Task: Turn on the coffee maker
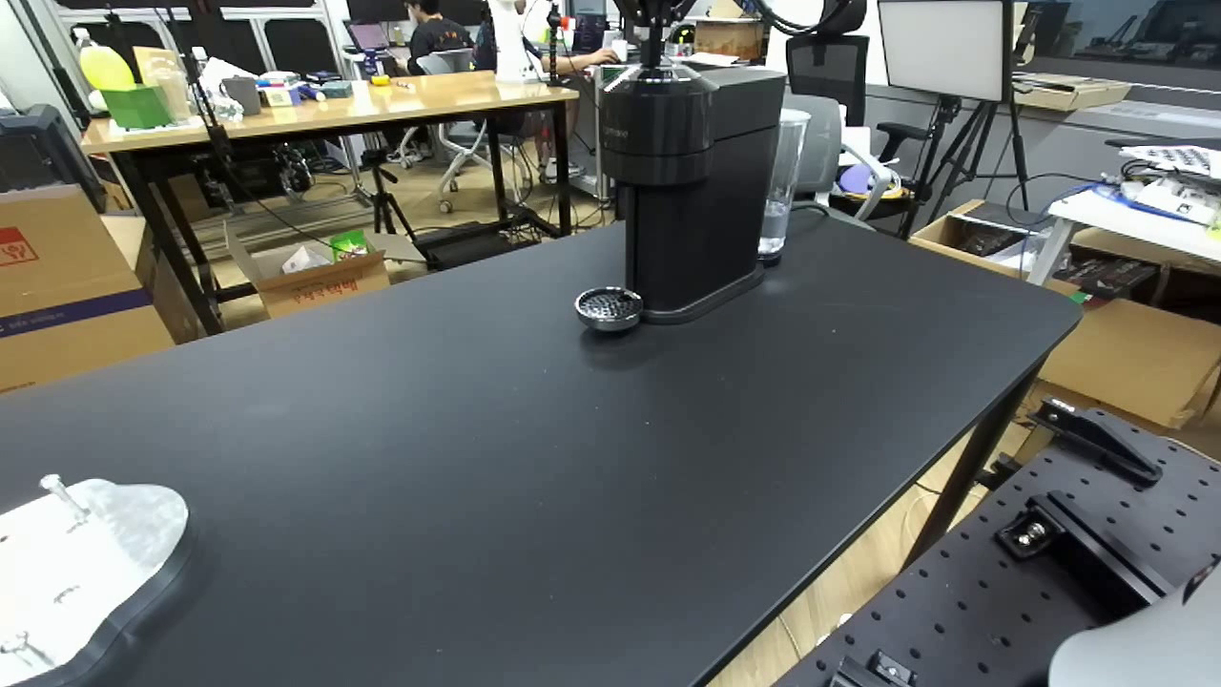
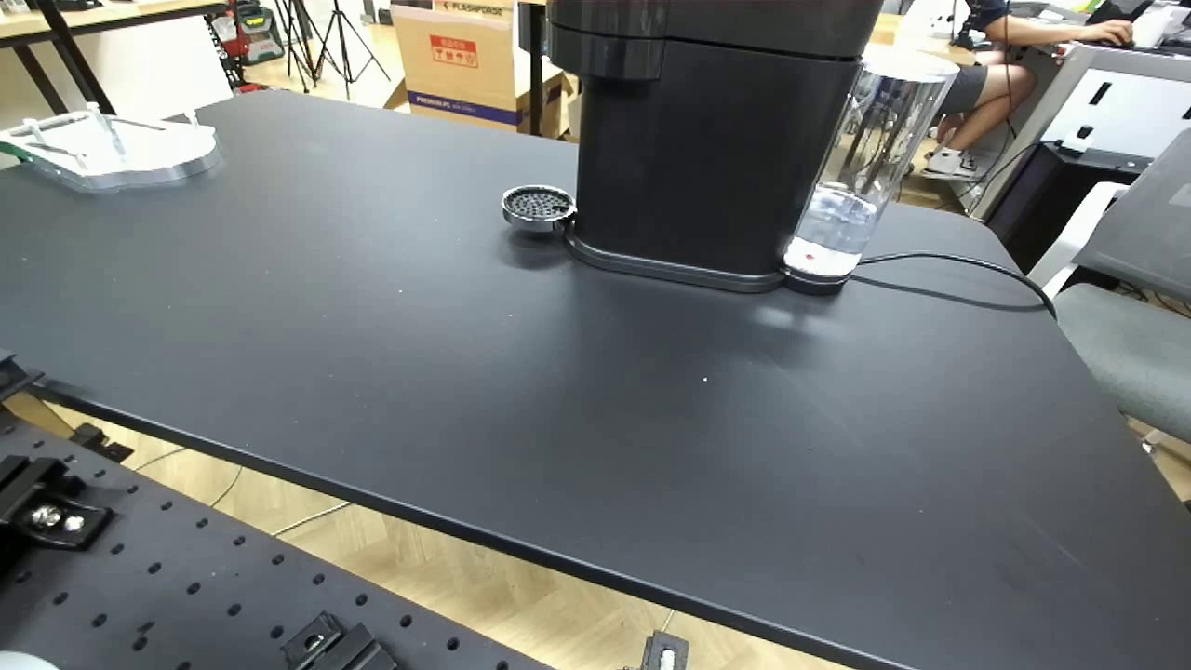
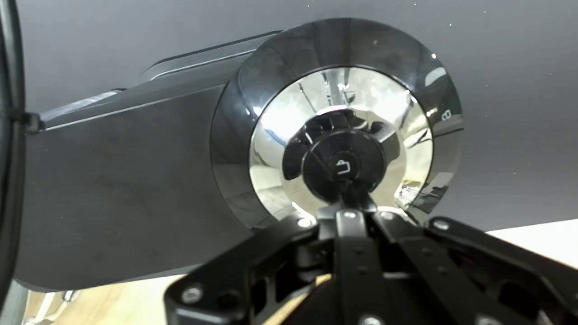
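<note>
Coffee maker [image 1: 704, 205]: black; dome [image 3: 273, 144] mirror-silver. Button [image 3: 336, 153]: black, white cup icon [image 3: 343, 166]. Drip tray [image 2: 536, 207]: dark, dotted grid, chrome-rimmed. Gripper [image 3: 354, 198]: black. Tabletop [image 1: 572, 468]: charcoal, pale-flecked. Mounting plate [image 1: 963, 592]: black, hole-dotted. Cardboard box [image 1: 72, 277]: brown, blue-violet band [image 1: 72, 314], red label [image 1: 14, 247].

You have a black table [image 1: 458, 534] bearing a white slab [image 1: 114, 563] with protruding pegs [image 1: 63, 498]. In an exterior view, note a wooden table [image 1: 343, 119] carrying a green container [image 1: 136, 108], with a blue-banded cardboard box [image 1: 76, 277] near it. A grey chair [image 2: 1130, 344] stands just beside the black table.
</note>
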